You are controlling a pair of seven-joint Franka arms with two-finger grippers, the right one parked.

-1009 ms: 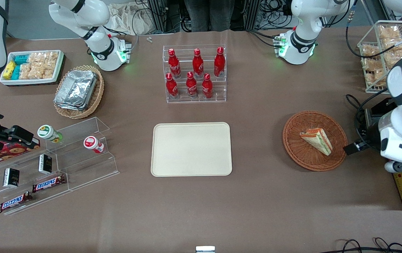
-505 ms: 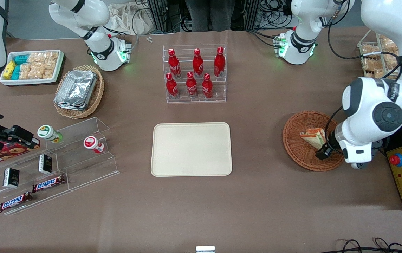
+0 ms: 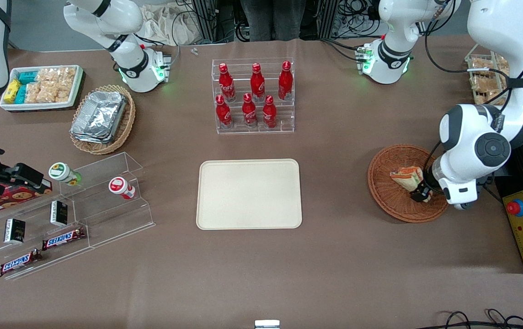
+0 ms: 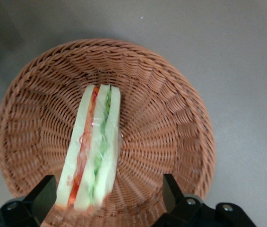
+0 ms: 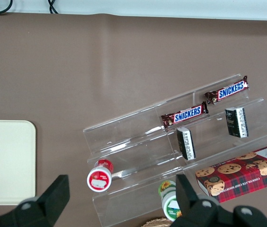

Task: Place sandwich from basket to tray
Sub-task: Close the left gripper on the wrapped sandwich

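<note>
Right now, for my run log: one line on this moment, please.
phase: pre-grasp | gripper: open, astride sandwich | sandwich: in basket | tray: bare

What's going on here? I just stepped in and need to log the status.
The left arm's gripper is down over the basket, fingers open on either side of the sandwich's wider end. The sandwich lies in the basket, not gripped or lifted. The tray, mid-table toward the parked arm's end, has nothing on it.

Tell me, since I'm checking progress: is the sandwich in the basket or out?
In. The sandwich lies on the basket weave; the open gripper hangs over it, fingers either side.
</note>
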